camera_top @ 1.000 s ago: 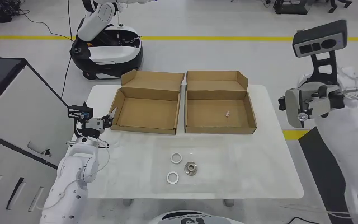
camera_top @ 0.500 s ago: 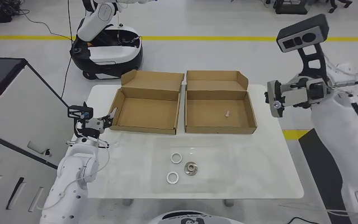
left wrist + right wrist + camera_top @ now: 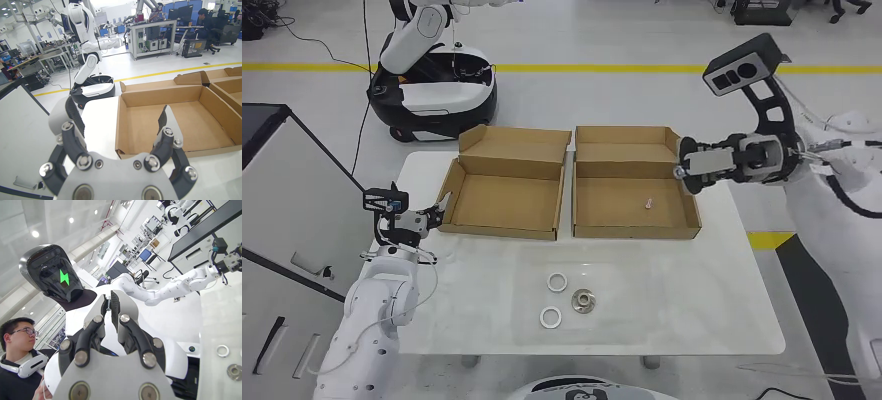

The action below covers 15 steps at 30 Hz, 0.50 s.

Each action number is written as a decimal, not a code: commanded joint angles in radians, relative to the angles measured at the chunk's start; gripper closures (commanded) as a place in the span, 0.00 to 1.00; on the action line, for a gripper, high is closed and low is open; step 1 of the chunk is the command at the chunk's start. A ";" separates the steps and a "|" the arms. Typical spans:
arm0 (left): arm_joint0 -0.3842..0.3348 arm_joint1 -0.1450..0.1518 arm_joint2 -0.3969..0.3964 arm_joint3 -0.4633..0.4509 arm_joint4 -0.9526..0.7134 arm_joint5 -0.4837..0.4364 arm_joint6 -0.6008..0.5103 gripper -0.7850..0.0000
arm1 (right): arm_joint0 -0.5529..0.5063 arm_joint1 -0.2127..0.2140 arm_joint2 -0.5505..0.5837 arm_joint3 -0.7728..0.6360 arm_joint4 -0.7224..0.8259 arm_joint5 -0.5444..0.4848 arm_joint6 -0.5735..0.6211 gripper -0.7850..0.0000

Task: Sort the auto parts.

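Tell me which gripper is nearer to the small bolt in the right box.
Right. The right gripper is at the right box's outer wall, near the small bolt; the left gripper is beyond the left box.

Left box (image 3: 507, 200) and right box (image 3: 612, 205): matt brown cardboard. Counter (image 3: 692, 290): smooth white, slightly glossy. Flanged part (image 3: 584, 299): shiny bare metal. Screw (image 3: 108, 304): bright threaded metal.

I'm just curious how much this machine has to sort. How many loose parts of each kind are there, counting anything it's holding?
White rings: 2
Metal flanged hub: 1
Small screws: 2 (one lying in the right box, one pinched in the jaws of the right gripper)
Total: 5 parts
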 commanded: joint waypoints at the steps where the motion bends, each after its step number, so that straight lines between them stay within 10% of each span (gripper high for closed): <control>1: 0.000 0.000 0.000 0.000 0.000 0.000 0.000 0.00 | -0.006 -0.003 0.003 0.000 0.014 0.002 -0.003 1.00; 15: 0.000 0.000 0.000 0.000 0.000 0.000 0.000 0.00 | -0.042 -0.036 0.005 0.007 0.216 0.015 0.037 1.00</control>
